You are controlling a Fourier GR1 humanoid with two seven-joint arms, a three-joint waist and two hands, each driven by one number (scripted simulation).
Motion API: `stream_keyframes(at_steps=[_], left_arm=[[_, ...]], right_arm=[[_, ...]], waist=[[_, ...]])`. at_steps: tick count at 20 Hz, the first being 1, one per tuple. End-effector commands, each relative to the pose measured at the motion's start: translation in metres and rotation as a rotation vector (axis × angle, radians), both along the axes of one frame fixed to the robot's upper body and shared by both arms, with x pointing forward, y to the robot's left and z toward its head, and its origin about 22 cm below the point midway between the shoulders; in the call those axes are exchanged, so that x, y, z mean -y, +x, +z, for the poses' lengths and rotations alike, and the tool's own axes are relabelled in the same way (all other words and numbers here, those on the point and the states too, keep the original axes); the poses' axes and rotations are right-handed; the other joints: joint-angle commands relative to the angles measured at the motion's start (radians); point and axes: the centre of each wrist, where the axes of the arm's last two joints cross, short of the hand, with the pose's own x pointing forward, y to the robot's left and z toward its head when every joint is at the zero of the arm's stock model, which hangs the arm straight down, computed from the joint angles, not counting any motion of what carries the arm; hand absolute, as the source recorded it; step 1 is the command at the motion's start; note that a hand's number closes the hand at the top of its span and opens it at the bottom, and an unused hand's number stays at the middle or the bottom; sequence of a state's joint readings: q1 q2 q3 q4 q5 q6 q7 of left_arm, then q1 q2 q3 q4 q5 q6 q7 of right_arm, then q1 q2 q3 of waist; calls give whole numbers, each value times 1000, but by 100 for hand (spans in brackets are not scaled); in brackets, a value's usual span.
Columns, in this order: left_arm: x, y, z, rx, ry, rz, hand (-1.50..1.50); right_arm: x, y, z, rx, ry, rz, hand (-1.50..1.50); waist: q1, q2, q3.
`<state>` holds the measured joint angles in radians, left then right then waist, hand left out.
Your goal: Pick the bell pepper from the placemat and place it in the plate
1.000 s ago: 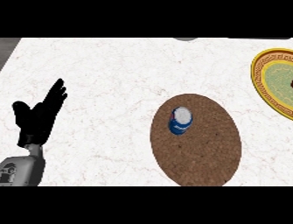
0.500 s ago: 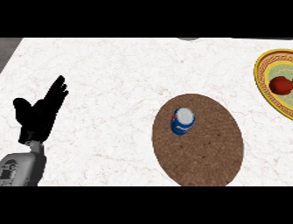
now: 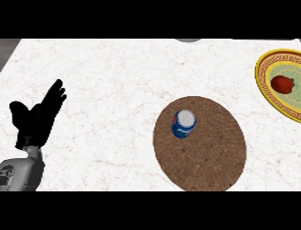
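Since the bell pepper point(image 3: 283, 83) already lies in the plate point(image 3: 269, 92), little can go wrong; it might roll only if something bumps it. A dark tip shows at the right edge; whether it is the right hand, I cannot tell. On the placemat point(image 3: 202, 157) stands a blue can point(image 3: 183, 124). The left hand point(image 3: 38, 117) rests open, well apart.

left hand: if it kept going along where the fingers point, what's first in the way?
Nothing, as far as this view shows. The left hand points up-right over bare counter, passing well left of the can and placemat. Depth is unclear.
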<state>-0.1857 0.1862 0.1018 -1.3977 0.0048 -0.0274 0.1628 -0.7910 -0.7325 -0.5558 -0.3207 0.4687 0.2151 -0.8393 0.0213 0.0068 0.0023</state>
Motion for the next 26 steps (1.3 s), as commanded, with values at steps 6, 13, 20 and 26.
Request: stream_keyframes(at_steps=[6,13,20,26], left_arm=[[0,11,6,14,6,8,0],[11,-1,9,19,-1,-23,0],[6,-7,5,20,-8,-25,0],[12,-3,9,12,-28,-40,0]], right_arm=[[27,-19,4,-232,367,118,-150],[51,-44,6,-163,371,123,-150],[78,-72,17,-159,350,90,-150],[74,-75,2,-145,316,45,-150]], waist=[[-5,5,0],[11,8,2],[14,10,4],[20,12,5]])
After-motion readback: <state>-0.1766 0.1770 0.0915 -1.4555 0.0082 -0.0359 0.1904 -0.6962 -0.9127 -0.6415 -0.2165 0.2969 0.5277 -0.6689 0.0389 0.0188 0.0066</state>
